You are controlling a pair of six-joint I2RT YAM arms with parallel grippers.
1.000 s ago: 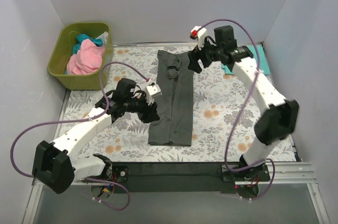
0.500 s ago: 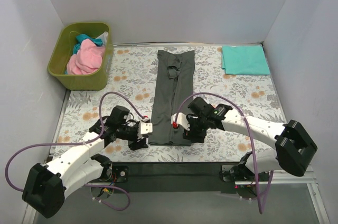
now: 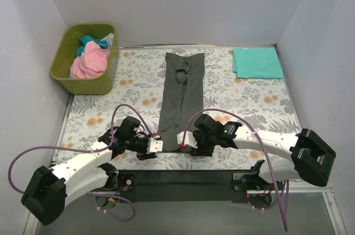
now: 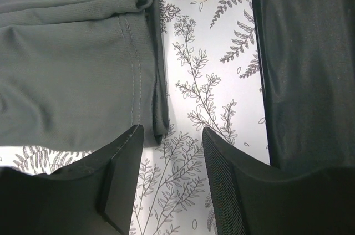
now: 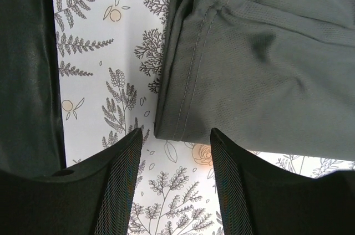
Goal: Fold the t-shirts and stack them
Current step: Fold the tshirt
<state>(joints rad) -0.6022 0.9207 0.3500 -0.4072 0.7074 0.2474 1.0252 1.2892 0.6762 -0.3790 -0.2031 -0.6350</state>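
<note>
Tabletop (image 3: 249, 107): covered by a white floral cloth (image 3: 133, 80); fills the middle of the top view.
Grey t-shirt (image 3: 182, 99): folded to a long narrow strip, lying flat down the centre of the tabletop from the upper edge to the lower edge; collar end at the top of the frame, hem end at the bottom.
Bin (image 3: 61, 69): olive-green, upper left of the frame, off the tabletop's left corner.
Teal-green t-shirt (image 3: 256, 62): folded flat, upper right corner of the tabletop, well apart from the grey one.
Pink t-shirt (image 3: 90, 62): bunched up inside the bin, with some teal cloth behind it.
Left pincer (image 4: 172, 135): low over the hem's lower-left corner; jaws apart, the corner of the fabric sits just between the fingertips, not clamped.
Right pincer (image 5: 175, 135): low over the hem's lower-right corner; jaws apart, the fabric corner lies in the gap, not clamped.
</note>
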